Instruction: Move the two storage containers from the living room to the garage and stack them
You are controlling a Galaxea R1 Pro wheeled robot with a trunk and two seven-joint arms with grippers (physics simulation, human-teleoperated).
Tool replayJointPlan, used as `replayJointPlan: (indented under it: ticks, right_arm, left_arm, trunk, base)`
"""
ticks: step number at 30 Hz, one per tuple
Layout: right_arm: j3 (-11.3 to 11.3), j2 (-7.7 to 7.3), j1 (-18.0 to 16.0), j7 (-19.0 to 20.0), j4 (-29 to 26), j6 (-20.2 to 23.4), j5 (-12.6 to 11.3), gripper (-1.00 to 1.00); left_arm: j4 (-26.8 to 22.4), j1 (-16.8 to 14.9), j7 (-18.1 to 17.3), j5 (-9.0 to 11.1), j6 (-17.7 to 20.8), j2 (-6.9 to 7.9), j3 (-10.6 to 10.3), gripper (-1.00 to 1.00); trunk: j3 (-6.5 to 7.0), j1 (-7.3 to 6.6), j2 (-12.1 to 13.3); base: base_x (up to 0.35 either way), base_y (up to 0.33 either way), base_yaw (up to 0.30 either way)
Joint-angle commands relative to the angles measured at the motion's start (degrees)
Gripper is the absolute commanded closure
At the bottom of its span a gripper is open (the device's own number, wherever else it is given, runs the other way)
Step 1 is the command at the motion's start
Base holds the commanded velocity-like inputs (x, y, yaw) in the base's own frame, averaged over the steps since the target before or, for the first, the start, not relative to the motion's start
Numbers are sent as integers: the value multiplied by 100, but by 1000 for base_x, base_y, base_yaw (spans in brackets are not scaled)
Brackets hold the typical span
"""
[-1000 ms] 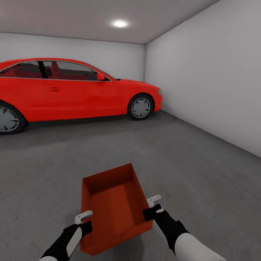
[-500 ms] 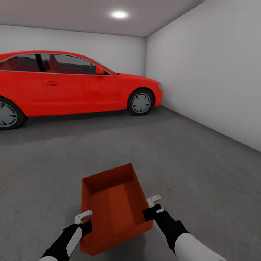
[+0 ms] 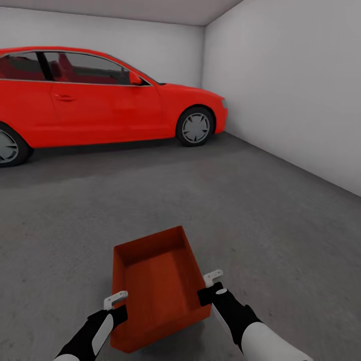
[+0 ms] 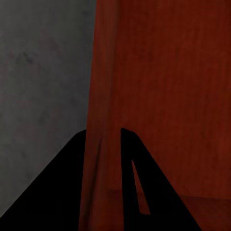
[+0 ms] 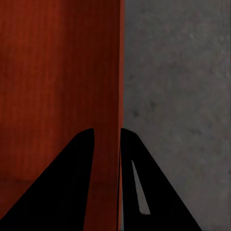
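One storage container (image 3: pixel 158 281), an orange-red open-top bin, hangs low in front of me above the grey concrete floor (image 3: pixel 250 210) of the garage. My left gripper (image 3: pixel 116 307) is shut on its left wall and my right gripper (image 3: pixel 210 287) on its right wall. In the left wrist view the left gripper (image 4: pixel 105 131) pinches the thin red wall, with the container's bottom (image 4: pixel 168 96) on one side and floor (image 4: pixel 38 72) on the other. The right gripper (image 5: pixel 107 130) clamps the opposite wall of the container (image 5: pixel 53 86) the same way. The living room is out of view.
A red car (image 3: pixel 100 95) stands across the back left, side on, its front wheel near the corner. A white wall (image 3: pixel 291 90) runs along the right. Open concrete floor stretches between me and the car.
The whole view has shifted: the car sits higher and larger and the ceiling light has left the picture, so the camera moved. The container and both grippers keep their place in view.
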Motion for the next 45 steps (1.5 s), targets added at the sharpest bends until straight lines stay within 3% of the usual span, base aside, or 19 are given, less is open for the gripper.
replayJointPlan:
  ticks: [1,8,24,41,45]
  right_arm:
    - [15,-2,0,435,0,40,-55,100]
    - [16,-2,0,435,-1,40,-55,100]
    - [16,-2,0,435,-2,39,-55,100]
    - [16,-2,0,435,-2,40,-55,100]
    - [16,-2,0,435,-2,40,-55,100]
  left_arm:
    - [-33,-4,48,38,24,-3,24,100]
    - [-34,-4,48,38,24,-3,24,100]
    - [-100,-4,41,46,42,-1,32,100]
    - [-105,-5,44,47,49,0,33,100]
    - [-123,-4,47,47,51,2,33,100]
  trunk:
    - [-37,1,-4]
    - [-255,19,-14]
    - [-272,19,-14]
    - [-649,62,-36]
    - [-649,62,-36]
  base:
    - [0,0,0]
    - [0,0,0]
    - [0,0,0]
    - [0,0,0]
    - [0,0,0]
